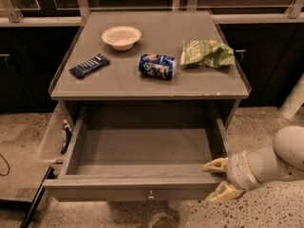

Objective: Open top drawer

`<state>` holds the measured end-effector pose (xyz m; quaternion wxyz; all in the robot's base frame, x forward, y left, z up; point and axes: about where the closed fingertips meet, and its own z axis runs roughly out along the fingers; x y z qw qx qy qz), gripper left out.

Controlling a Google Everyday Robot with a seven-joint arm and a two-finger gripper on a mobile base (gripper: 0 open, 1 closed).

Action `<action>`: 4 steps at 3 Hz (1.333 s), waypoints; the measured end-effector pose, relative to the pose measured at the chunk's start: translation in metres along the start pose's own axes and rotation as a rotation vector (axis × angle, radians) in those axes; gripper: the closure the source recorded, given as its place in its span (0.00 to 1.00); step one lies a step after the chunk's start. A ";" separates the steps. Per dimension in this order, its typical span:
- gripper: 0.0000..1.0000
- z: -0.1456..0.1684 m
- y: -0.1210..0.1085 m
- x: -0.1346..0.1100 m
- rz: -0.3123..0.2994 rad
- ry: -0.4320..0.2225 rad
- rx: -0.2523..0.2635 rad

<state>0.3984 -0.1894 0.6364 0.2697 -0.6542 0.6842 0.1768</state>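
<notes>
The top drawer [142, 148] of the grey cabinet stands pulled far out toward me, and its inside is bare. Its flat grey front panel [128, 192] carries one small round metal knob [151, 194] at the centre. My gripper [216, 179] is at the drawer's front right corner, to the right of the knob. Its two pale fingers are spread apart, one above the front panel's top edge and one below it, with the panel between them. The other drawers are hidden.
On the cabinet top [118, 82] lie a white bowl [121, 36], a dark snack bar [89, 65], a blue can on its side [157, 66] and a green chip bag [207, 53]. Dark cabinets stand behind. The floor is speckled.
</notes>
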 end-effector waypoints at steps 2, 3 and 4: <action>0.00 -0.026 -0.032 -0.061 -0.153 -0.002 0.022; 0.00 -0.044 -0.057 -0.099 -0.232 0.016 0.036; 0.00 -0.060 -0.072 -0.126 -0.298 0.011 0.053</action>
